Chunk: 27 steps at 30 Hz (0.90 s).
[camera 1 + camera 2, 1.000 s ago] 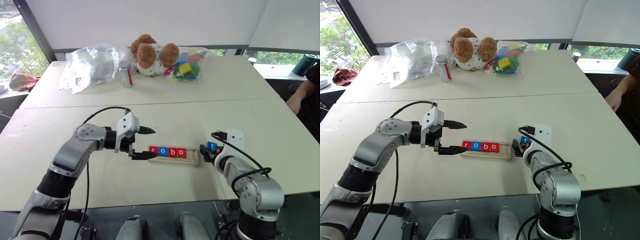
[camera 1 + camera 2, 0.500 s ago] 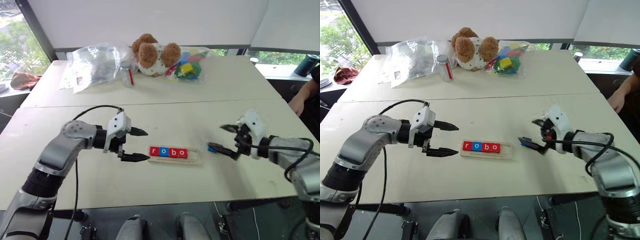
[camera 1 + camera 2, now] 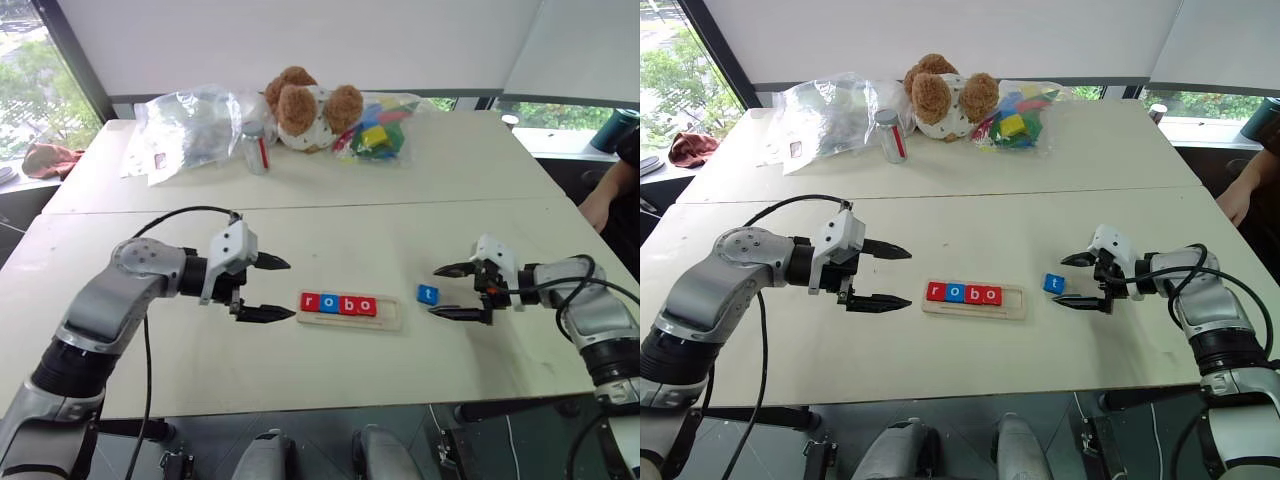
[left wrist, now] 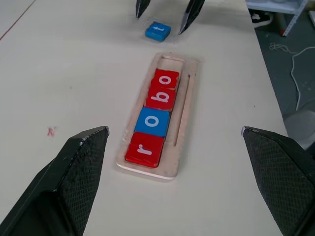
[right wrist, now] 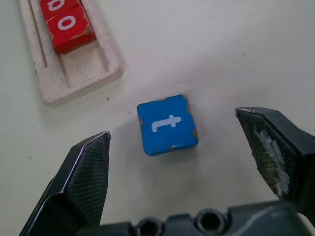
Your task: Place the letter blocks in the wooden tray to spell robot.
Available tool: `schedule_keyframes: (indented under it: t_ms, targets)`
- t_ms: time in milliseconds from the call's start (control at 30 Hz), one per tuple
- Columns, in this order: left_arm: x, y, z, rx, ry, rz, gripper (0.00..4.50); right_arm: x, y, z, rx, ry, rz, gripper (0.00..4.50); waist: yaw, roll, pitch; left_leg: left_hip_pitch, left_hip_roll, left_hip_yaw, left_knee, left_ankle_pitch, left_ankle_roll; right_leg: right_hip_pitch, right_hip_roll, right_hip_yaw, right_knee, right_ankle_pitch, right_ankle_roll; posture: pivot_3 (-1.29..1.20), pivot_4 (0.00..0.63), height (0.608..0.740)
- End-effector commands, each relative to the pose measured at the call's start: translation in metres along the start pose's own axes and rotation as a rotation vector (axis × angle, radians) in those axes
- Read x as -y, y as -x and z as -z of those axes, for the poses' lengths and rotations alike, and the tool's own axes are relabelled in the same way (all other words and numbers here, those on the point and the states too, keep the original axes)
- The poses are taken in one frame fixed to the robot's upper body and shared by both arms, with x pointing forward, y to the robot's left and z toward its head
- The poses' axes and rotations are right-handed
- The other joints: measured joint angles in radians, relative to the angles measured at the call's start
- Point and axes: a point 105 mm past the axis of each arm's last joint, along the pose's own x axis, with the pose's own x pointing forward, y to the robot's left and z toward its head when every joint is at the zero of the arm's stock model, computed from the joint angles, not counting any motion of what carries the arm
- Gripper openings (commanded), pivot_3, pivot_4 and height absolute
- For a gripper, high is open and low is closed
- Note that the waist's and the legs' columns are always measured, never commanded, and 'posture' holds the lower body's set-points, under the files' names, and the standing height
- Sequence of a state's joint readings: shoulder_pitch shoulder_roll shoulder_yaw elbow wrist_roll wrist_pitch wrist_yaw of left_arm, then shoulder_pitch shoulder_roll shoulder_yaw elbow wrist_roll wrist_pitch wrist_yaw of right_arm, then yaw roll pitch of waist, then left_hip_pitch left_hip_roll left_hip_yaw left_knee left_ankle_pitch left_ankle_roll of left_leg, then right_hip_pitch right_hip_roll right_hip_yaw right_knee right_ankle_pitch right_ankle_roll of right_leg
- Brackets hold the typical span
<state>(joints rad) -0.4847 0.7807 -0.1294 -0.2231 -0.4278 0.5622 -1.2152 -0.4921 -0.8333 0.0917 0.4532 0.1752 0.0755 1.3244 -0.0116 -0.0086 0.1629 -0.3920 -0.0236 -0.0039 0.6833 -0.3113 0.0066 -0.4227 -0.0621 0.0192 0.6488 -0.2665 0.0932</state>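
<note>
Right gripper (image 3: 1081, 280), jaws spread wide and empty, is aimed at the blue t block (image 5: 167, 124) lying on the desk just beside the wooden tray's (image 3: 392, 321) vacant end, so it should be centred and squared before being closed.

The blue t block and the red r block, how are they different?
The t block is blue; the r block is red. The t block lies loose on the table, outside the wooden tray, while the r block sits inside the tray at its left end, touching the blue o. The t block lies in front of the open right tool; the r block is nearer the open left tool. Both are small square tiles with one white letter.
</note>
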Motion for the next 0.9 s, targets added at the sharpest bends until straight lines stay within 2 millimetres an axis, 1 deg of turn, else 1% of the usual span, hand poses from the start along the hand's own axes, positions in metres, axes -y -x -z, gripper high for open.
schedule_keyframes:
  t_ms: [33, 67, 100, 133, 200, 233, 300, 367, 400, 467, 533, 600, 733, 833, 900]
  targets:
    - [0.000, 0.005, -0.010, 0.023, -0.038, -0.022, 4.50, 0.004, 0.002, -0.007, 0.026, 0.029, 0.020, 4.43, 0.000, 0.000, 0.000, 0.000, 0.000, 0.000, 0.000, 0.000, 0.000, 0.000, 0.000, 0.000, 0.000, 0.000, 0.000, 0.00, 0.150, 0.740]
    - [-0.001, 0.005, -0.010, 0.023, -0.037, -0.023, 4.50, 0.005, 0.001, -0.006, 0.028, 0.025, 0.024, 4.43, 0.000, 0.000, 0.000, 0.000, 0.000, 0.000, 0.000, 0.000, 0.000, 0.000, 0.000, 0.000, 0.000, 0.000, 0.000, 0.00, 0.150, 0.740]
    - [-0.001, 0.005, -0.010, 0.024, -0.037, -0.023, 4.50, 0.005, 0.000, -0.006, 0.029, 0.025, 0.029, 3.90, 0.000, 0.000, 0.000, 0.000, 0.000, 0.000, 0.000, 0.000, 0.000, 0.000, 0.000, 0.000, 0.000, 0.000, 0.000, 0.00, 0.150, 0.740]
    - [-0.001, 0.004, -0.010, 0.024, -0.037, -0.024, 4.50, 0.006, 0.000, -0.005, 0.030, 0.025, 0.033, 3.69, 0.000, 0.000, 0.000, 0.000, 0.000, 0.000, 0.000, 0.000, 0.000, 0.000, 0.000, 0.000, 0.000, 0.000, 0.000, 0.00, 0.150, 0.740]
    - [-0.002, 0.003, -0.009, 0.023, -0.037, -0.022, 4.50, 0.007, 0.000, -0.005, 0.039, 0.021, 0.038, 2.73, 0.000, 0.000, 0.000, 0.000, 0.000, 0.000, 0.000, 0.000, 0.000, 0.000, 0.000, 0.000, 0.000, 0.000, 0.000, 0.00, 0.150, 0.740]
    - [-0.002, 0.002, -0.009, 0.023, -0.037, -0.021, 4.50, 0.007, -0.001, -0.006, 0.042, 0.020, 0.039, 2.06, 0.000, 0.000, 0.000, 0.000, 0.000, 0.000, 0.000, 0.000, 0.000, 0.000, 0.000, 0.000, 0.000, 0.000, 0.000, 0.00, 0.150, 0.740]
    - [-0.002, 0.001, -0.009, 0.023, -0.037, -0.019, 4.50, 0.007, -0.001, -0.005, 0.043, 0.021, 0.039, 1.11, 0.000, 0.000, 0.000, 0.000, 0.000, 0.000, 0.000, 0.000, 0.000, 0.000, 0.000, 0.000, 0.000, 0.000, 0.000, 0.00, 0.150, 0.740]
    - [-0.003, 0.002, -0.009, 0.022, -0.036, -0.019, 4.50, 0.008, 0.000, -0.009, 0.045, 0.027, 0.046, 1.11, 0.000, 0.000, 0.000, 0.000, 0.000, 0.000, 0.000, 0.000, 0.000, 0.000, 0.000, 0.000, 0.000, 0.000, 0.000, 0.00, 0.150, 0.740]
    - [-0.003, 0.004, -0.008, 0.019, -0.035, -0.020, 4.50, 0.009, 0.002, -0.016, 0.056, 0.037, 0.049, 1.11, 0.000, 0.000, 0.000, 0.000, 0.000, 0.000, 0.000, 0.000, 0.000, 0.000, 0.000, 0.000, 0.000, 0.000, 0.000, 0.00, 0.150, 0.740]
    - [-0.004, 0.007, -0.005, 0.005, -0.032, -0.024, 4.50, 0.009, 0.002, -0.041, 0.099, 0.064, 0.027, 1.11, 0.000, 0.000, 0.000, 0.000, 0.000, 0.000, 0.000, 0.000, 0.000, 0.000, 0.000, 0.000, 0.000, 0.000, 0.000, 0.00, 0.150, 0.740]
    - [-0.006, 0.011, -0.003, -0.011, -0.032, -0.027, 4.50, -0.001, -0.004, -0.066, 0.117, 0.101, -0.033, 1.11, -0.006, 0.001, 0.001, 0.000, 0.000, 0.000, 0.000, 0.000, 0.000, -0.001, 0.000, 0.001, 0.001, 0.000, 0.000, 0.00, 0.150, 0.740]
    - [-0.007, 0.012, -0.002, -0.020, -0.036, -0.029, 4.50, -0.014, -0.013, -0.079, 0.088, 0.145, -0.086, 1.11, -0.006, 0.002, 0.000, 0.000, 0.000, 0.000, 0.000, 0.000, -0.001, -0.002, 0.000, 0.001, 0.001, 0.000, 0.000, 0.00, 0.150, 0.740]
    - [-0.008, 0.011, -0.002, -0.020, -0.039, -0.033, 4.50, -0.026, -0.029, -0.084, 0.044, 0.175, -0.093, 1.11, 0.007, 0.001, 0.000, -0.001, 0.000, -0.001, -0.001, 0.000, -0.001, -0.002, 0.000, -0.001, 0.001, 0.000, 0.000, 0.00, 0.150, 0.740]
    - [-0.008, 0.010, -0.001, -0.020, -0.039, -0.038, 4.50, -0.032, -0.035, -0.078, 0.001, 0.189, -0.106, 1.11, 0.015, 0.001, 0.000, -0.002, -0.001, -0.001, 0.000, 0.000, -0.001, -0.002, -0.002, 0.000, 0.000, 0.000, 0.000, 0.00, 0.150, 0.740]
    - [-0.007, 0.009, 0.000, -0.017, -0.036, -0.040, 4.50, -0.033, -0.036, -0.072, -0.028, 0.196, -0.113, 1.11, 0.018, 0.001, 0.000, -0.002, -0.002, -0.001, 0.000, 0.000, 0.000, -0.002, -0.002, 0.000, 0.000, 0.000, 0.000, 0.00, 0.150, 0.740]
